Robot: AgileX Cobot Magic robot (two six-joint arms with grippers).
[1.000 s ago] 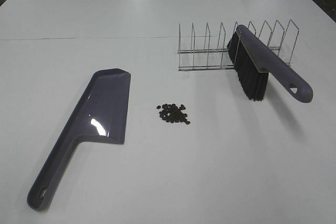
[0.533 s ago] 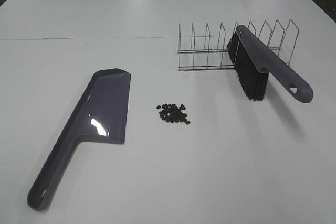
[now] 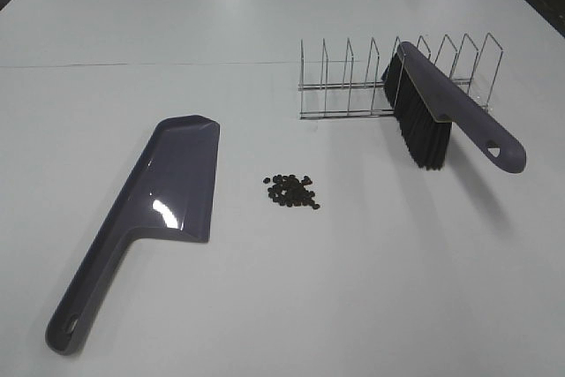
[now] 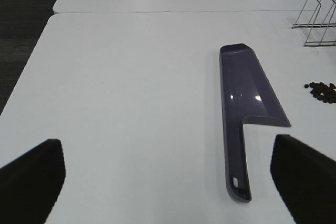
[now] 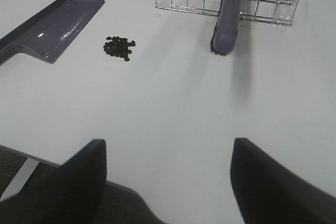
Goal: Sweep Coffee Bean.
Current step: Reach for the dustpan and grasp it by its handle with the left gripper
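The left fingers are spread wide with nothing between them, and they touch nothing. The right fingers are less wide apart and empty, hanging over the desk's near edge.

Ahead of the left fingers lies the purple dustpan, flat on the desk. Its long handle, with a hanging hole at the end, points back toward them, and its scoop widens away from them. The handle end is near the left fingers but clear of them.

The coffee beans sit in one small, tight cluster on the desk, just beside the dustpan's scoop on the side toward the brush. They are well apart from both pairs of fingers. From the left wrist they lie farther out than the handle and off to one side of the gap. From the right wrist they lie ahead, nearer than the rack.

Farther back, the purple brush leans tilted in a wire rack. Its black bristles hang down to the desk, and its handle sticks out toward the right fingers, well apart from them.
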